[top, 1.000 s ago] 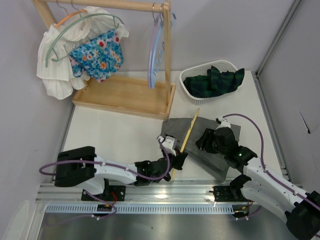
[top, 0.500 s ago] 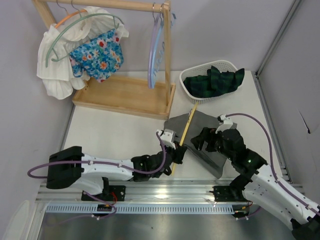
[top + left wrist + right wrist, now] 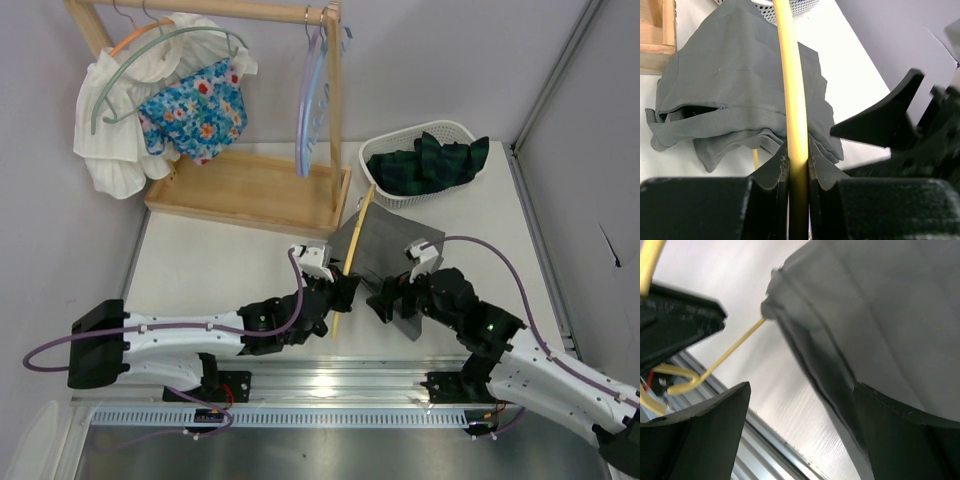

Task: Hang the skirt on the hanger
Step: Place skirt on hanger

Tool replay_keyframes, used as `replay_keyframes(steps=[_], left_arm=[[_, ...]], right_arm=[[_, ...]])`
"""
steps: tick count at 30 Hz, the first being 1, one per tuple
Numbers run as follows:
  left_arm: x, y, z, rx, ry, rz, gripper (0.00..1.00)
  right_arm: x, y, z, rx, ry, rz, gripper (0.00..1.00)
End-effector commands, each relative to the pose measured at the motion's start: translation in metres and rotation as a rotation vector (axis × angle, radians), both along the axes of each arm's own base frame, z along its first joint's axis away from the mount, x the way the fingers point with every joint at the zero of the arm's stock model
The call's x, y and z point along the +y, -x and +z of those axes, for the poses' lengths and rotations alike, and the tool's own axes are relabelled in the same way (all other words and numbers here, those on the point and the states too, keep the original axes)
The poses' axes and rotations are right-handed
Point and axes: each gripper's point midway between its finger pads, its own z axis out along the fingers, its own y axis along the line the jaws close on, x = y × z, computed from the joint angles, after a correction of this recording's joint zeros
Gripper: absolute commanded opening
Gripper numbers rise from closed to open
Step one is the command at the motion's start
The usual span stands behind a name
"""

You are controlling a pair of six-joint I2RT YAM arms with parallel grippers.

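Note:
My left gripper (image 3: 340, 292) is shut on the yellow hanger (image 3: 356, 232) and holds it tilted up off the table; the wrist view shows the bar (image 3: 792, 75) pinched between the jaws (image 3: 799, 155). The grey skirt (image 3: 388, 248) hangs bunched over the hanger's far part (image 3: 725, 85). My right gripper (image 3: 393, 298) is open at the skirt's near lower edge. In its wrist view the skirt (image 3: 875, 305) lies against the right finger (image 3: 905, 440), with the hanger's curved shoulder end (image 3: 735, 347) to the left.
A wooden clothes rack (image 3: 250, 190) stands at the back left with hung white and floral garments (image 3: 170, 105) and a pale blue hanger (image 3: 312, 100). A white basket (image 3: 372, 186) of dark plaid clothes sits back right. A metal rail (image 3: 320, 380) runs along the near edge.
My left gripper has lifted the hanger and swung it left and toward the rack, raising the skirt off the table. My right gripper has moved left along with the skirt's near edge.

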Motion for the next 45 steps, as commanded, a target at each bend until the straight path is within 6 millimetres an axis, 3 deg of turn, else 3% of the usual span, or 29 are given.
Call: replay_keyframes(steps=[1,12,15,20,27,33,34,35,38,42,43,45], left_arm=[[0.002,-0.009,0.051,-0.051,0.12,0.034,0.0],[0.005,-0.01,0.041,-0.031,0.117,0.036,0.0],[0.007,-0.01,0.04,-0.03,0.117,0.036,0.0],[0.007,-0.009,0.043,-0.028,0.133,0.031,0.0],[0.004,-0.006,0.043,-0.02,0.147,0.013,0.0],[0.006,-0.005,0.049,-0.021,0.166,0.009,0.0],[0.007,-0.004,0.05,-0.021,0.167,0.007,0.0],[0.007,-0.005,0.051,-0.019,0.174,0.009,0.0],[0.008,-0.004,0.053,-0.011,0.196,0.012,0.0],[0.005,-0.001,0.056,0.005,0.22,-0.007,0.0],[0.004,-0.001,0.054,0.012,0.223,-0.005,0.0],[0.004,-0.001,0.051,0.019,0.216,-0.001,0.0]], right_arm=[[0.016,-0.002,0.006,-0.104,0.042,0.045,0.92],[0.01,-0.018,0.011,-0.301,0.329,-0.123,0.95],[0.015,-0.017,0.013,-0.321,0.324,-0.103,0.96],[0.011,-0.023,-0.003,-0.349,0.372,-0.131,0.97],[0.034,-0.032,-0.02,-0.331,0.343,-0.057,0.97],[0.029,-0.046,-0.025,-0.316,0.315,-0.094,0.93],[0.028,-0.047,-0.027,-0.313,0.318,-0.098,0.9],[0.028,-0.049,-0.027,-0.312,0.315,-0.102,0.77],[0.033,-0.047,-0.031,-0.31,0.303,-0.073,0.54],[0.04,-0.044,-0.03,-0.329,0.261,-0.052,0.36],[0.04,-0.045,-0.028,-0.334,0.256,-0.055,0.23],[0.038,-0.045,-0.019,-0.353,0.234,-0.063,0.12]])
